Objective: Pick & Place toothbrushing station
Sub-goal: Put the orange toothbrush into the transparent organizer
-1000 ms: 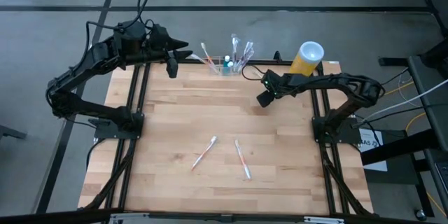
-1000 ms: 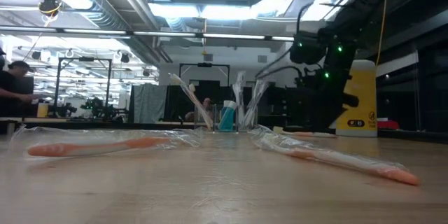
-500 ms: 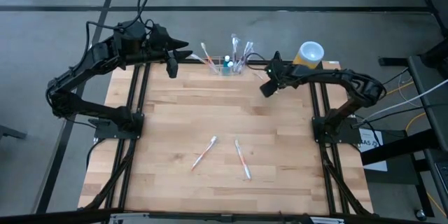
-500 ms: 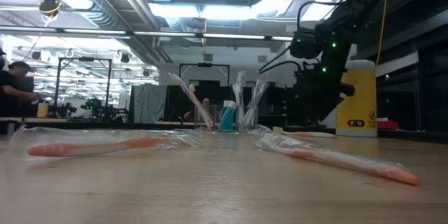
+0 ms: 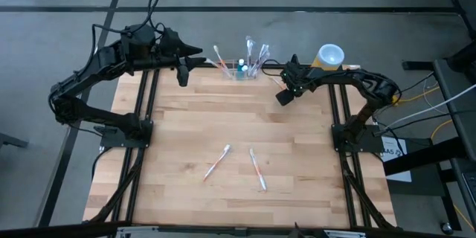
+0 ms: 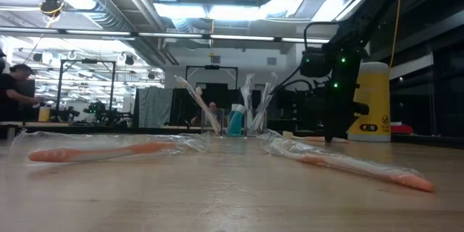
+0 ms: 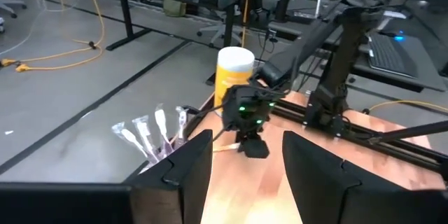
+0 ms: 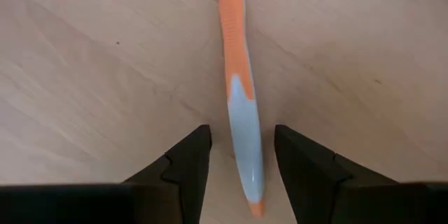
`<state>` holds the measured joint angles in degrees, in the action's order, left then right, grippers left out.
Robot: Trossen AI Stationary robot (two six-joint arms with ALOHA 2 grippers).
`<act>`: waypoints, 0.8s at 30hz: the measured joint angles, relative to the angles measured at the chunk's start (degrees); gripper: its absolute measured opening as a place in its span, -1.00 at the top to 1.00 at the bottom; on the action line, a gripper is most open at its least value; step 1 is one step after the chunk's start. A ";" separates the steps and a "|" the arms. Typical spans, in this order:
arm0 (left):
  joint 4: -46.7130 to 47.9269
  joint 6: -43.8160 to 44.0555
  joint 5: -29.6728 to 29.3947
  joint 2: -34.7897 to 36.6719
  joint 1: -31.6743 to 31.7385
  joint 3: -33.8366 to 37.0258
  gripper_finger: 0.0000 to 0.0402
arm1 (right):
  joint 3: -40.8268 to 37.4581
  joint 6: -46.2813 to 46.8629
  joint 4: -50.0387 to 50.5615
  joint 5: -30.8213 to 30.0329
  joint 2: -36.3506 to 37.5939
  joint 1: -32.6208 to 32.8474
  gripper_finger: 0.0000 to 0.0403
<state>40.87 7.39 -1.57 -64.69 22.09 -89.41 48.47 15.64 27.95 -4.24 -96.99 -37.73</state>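
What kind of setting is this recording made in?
Probably a robotics lab or workshop: a wooden table on a metal frame, exposed ceiling ducts with strip lights, and other desks with cables on a concrete floor.

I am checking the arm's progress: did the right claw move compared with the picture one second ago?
Yes. In the high view the right claw has moved toward the table's far edge, closer to the yellow cylinder and the toothbrushing station.

A pale wooden desk (image 5: 186,119) with light plank stripes carries two orange-and-white toothbrushes (image 5: 216,162) in clear wrappers. A see-through toothbrushing station (image 5: 242,69) holds a teal-blue tube (image 6: 235,120), beside a yellow cylinder (image 5: 328,57) with a white top. Another toothbrush (image 8: 240,84) is orange and light blue; both arms (image 5: 111,59) are black.
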 joint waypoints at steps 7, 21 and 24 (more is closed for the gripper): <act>0.91 1.35 -2.31 0.14 -1.98 0.00 0.17 | 0.00 2.02 -0.07 0.42 -0.66 3.37 0.28; 18.96 10.73 -17.09 7.80 -2.28 0.04 0.21 | -0.66 11.49 -5.27 16.40 3.20 18.84 0.92; 24.77 14.98 -17.46 9.23 -2.28 0.04 0.20 | -0.50 15.52 -8.75 17.30 7.50 24.18 0.92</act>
<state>65.65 22.37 -19.02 -55.46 19.81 -89.36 47.97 31.16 19.20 13.06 -89.49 -13.55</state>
